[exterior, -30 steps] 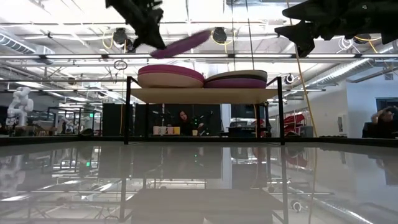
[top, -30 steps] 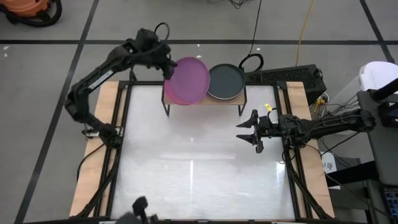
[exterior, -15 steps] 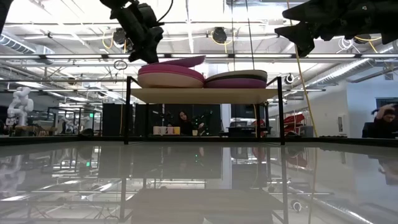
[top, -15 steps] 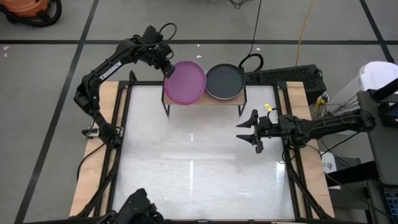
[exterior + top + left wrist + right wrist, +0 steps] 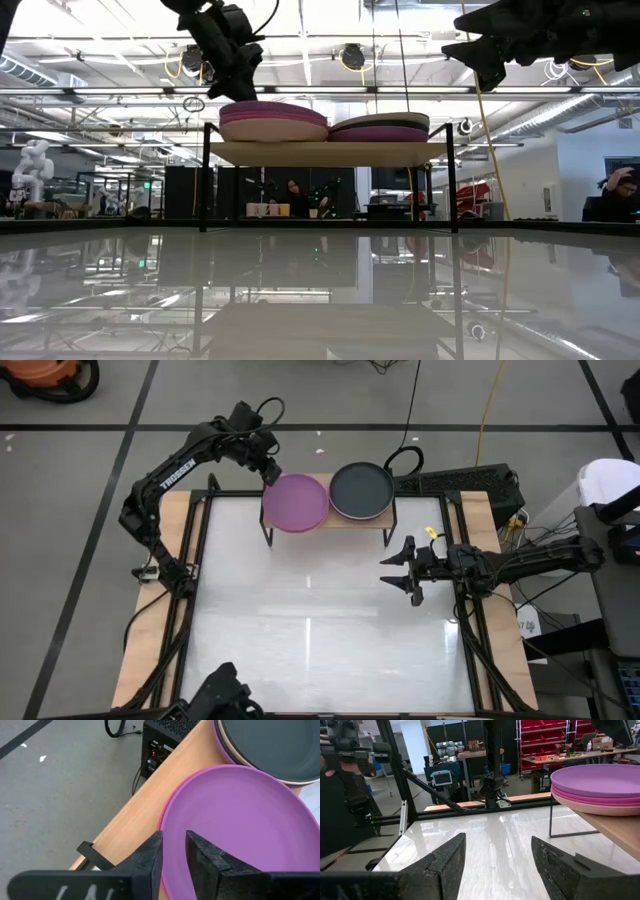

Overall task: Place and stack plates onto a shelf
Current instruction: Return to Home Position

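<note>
right claw (image 5: 392, 572) hangs above the right side of the worktop (image 5: 300, 650), about mid-depth, pointing inward; fingers spread wide, nothing between them, well short of the shelf

shelf (image 5: 325, 153) stands at the worktop's far edge, two plate stacks side by side on it

right stack: dark grey plate (image 5: 362, 490) on top; low view shows beige and magenta edges under it

left stack: purple plate (image 5: 296, 502) on top, lying flat, with pink then beige below it

left claw (image 5: 174, 840) sits at the far-left rim of the purple plate, just above it: one finger outside the rim, the other over the plate's inside; narrow gap between the fingers, grip released, rim not pinched; in the low view the tips are right over the stack top, can't tell if they touch
</note>
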You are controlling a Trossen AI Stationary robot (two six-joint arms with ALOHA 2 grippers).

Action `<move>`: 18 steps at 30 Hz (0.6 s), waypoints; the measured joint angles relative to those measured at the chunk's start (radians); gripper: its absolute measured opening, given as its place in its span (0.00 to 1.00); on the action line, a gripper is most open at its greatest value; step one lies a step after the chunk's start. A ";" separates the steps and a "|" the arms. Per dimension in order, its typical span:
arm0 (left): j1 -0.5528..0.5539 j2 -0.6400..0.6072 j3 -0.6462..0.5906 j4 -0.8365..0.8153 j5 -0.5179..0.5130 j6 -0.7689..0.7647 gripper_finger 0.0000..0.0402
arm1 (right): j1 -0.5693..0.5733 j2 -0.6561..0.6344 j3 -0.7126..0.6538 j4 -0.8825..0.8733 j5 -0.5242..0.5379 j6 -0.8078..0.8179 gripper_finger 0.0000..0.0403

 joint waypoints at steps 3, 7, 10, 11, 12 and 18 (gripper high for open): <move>-0.001 -0.007 0.000 0.002 0.000 0.013 0.26 | 0.000 0.000 0.000 -0.001 0.000 0.000 0.51; -0.003 -0.045 0.000 0.029 0.017 0.030 0.29 | 0.000 0.000 0.000 -0.005 0.000 0.000 0.51; -0.003 -0.105 0.000 0.063 0.034 0.058 0.29 | 0.000 0.000 0.000 -0.015 -0.001 -0.005 0.51; -0.005 -0.131 0.000 0.076 0.034 0.073 0.29 | 0.000 0.000 0.000 -0.016 -0.001 -0.011 0.51; -0.011 -0.162 0.000 0.087 0.033 0.079 0.29 | 0.000 0.000 0.000 -0.017 -0.002 -0.018 0.51; -0.097 -0.339 0.000 0.166 0.034 0.095 0.29 | 0.000 -0.019 0.000 -0.023 -0.004 -0.034 0.51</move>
